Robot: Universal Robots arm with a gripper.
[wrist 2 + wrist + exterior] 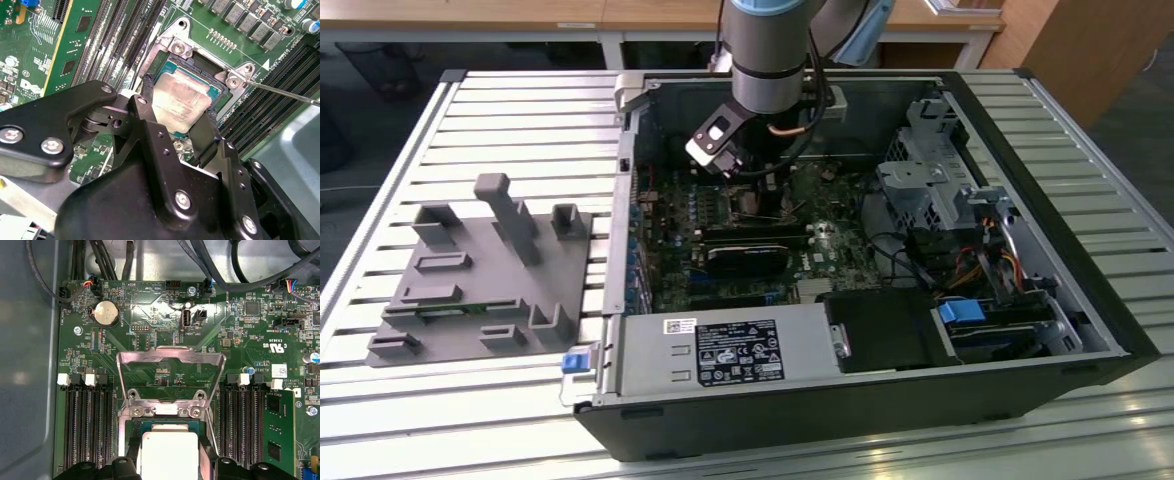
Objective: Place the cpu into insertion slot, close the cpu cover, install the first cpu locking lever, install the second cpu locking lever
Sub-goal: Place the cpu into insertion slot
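A dull, smudgy sheen is seen on the small flat square silvery-tan metal cpu. The thin silver metal cpu cover is finished bare and pretty shiny, and the green circuit board is coated glossy.

Memory slots flank the socket both sides; the open cover stands beyond it; a thin lever juts alongside.

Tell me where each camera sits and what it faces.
Exterior view: off the arm, above the open computer case, looking down in; the arm reaches inside.
Second wrist view: on the arm, slanting past the gripper at the cpu at the insertion slot.
First wrist view: on the arm, facing the motherboard squarely, cpu cover open.
Shared: both wrist views show the gripper straddling the cpu.
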